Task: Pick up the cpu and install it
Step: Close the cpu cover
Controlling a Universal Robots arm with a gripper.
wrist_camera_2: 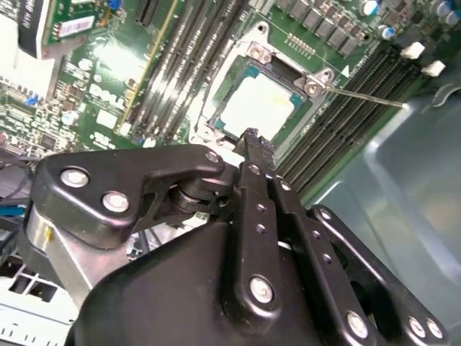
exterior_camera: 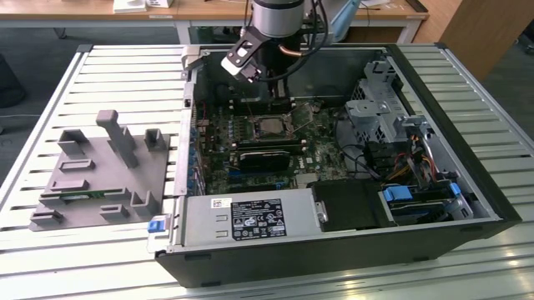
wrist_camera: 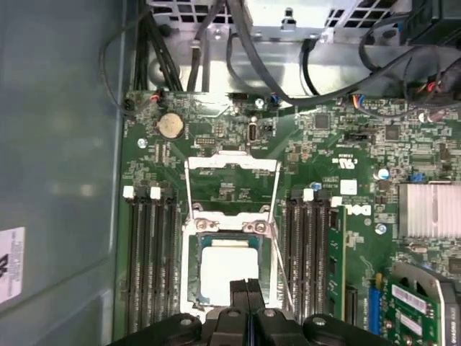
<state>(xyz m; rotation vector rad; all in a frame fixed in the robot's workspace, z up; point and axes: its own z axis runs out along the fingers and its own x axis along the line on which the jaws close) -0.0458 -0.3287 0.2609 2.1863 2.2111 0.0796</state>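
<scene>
First wrist view, aimed straight down at the socket. Finds the cpu lying flat inside the socket, silvery top up, edges square to the socket frame; looks seated rather than perched, judging by the even dark margin around it. Finds the load plate swung up off the socket and the retaining lever unlatched, sticking out beside the socket. So: placed, not clamped.

Puts the gripper directly above the socket, over one edge of the cpu. Jaws closed, meeting along one thin seam, nothing between them. The tips hang clear above the metal lid, not touching it.

Handling notes (judgement):
- Light, stiff, flat; no give under a pinch.
- Smooth metal lid, likely slippery, with very little edge height to catch.
- Fragile on the underside and at the socket contacts: no sliding, no tilting inside the socket, no side load.
- Best taken by two opposite edges of the thin darker rim, jaws level with the socket, moved only straight up or down over the socket.
- Avoid gripping at corners; avoid pressing on the lid off-centre.
- Note memory slots close on both sides of the socket: little room there for wide-open jaws
</scene>
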